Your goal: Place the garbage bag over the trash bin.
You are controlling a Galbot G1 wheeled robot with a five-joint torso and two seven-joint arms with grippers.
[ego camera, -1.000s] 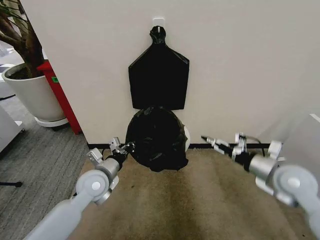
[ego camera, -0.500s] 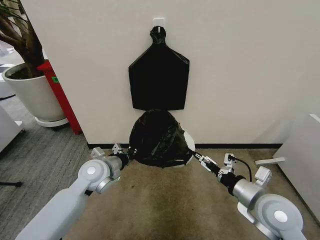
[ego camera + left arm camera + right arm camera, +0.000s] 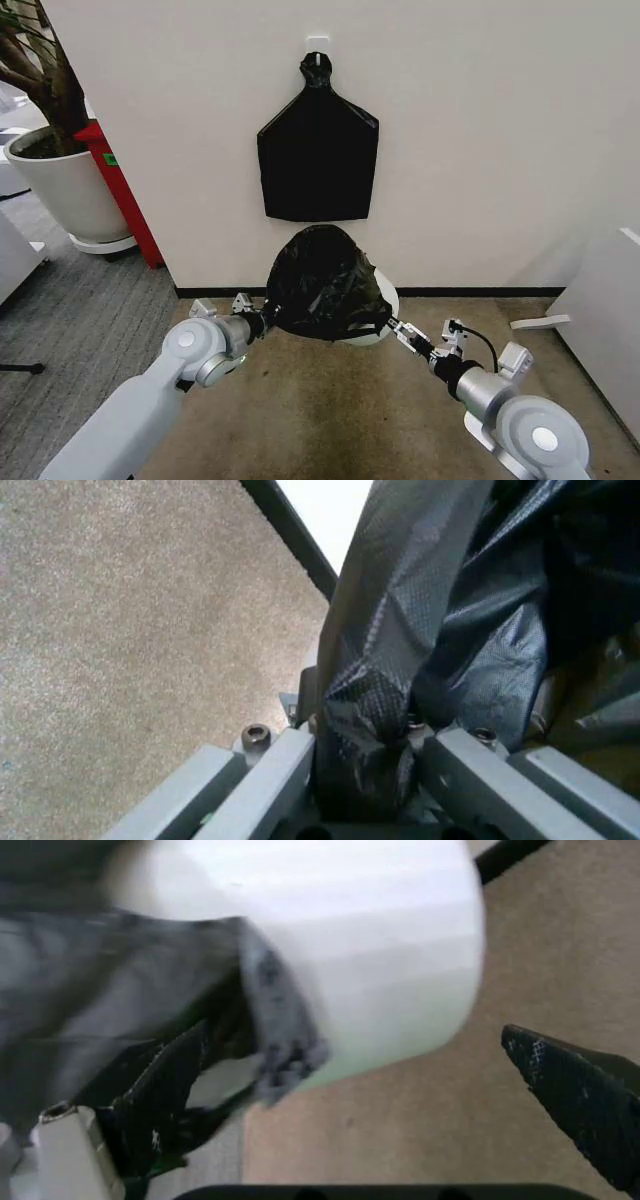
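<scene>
bag (image 3: 322, 282) – mid-frame, draped over bin (image 3: 378, 322) by the wall | left hand (image 3: 266, 318) – pinching bag's left edge | right hand (image 3: 399, 331) – spread, at bin's lower right

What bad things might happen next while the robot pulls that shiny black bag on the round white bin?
1. The thin, crinkly black plastic garbage bag is bunched between the left gripper's shut fingers; a hard pull might tear it.
2. The bag's edge near the open right gripper looks loose against the round cream-white plastic trash bin, so that side might slip off.
3. The bin looks tilted on the carpet; more tugging might tip it.
</scene>
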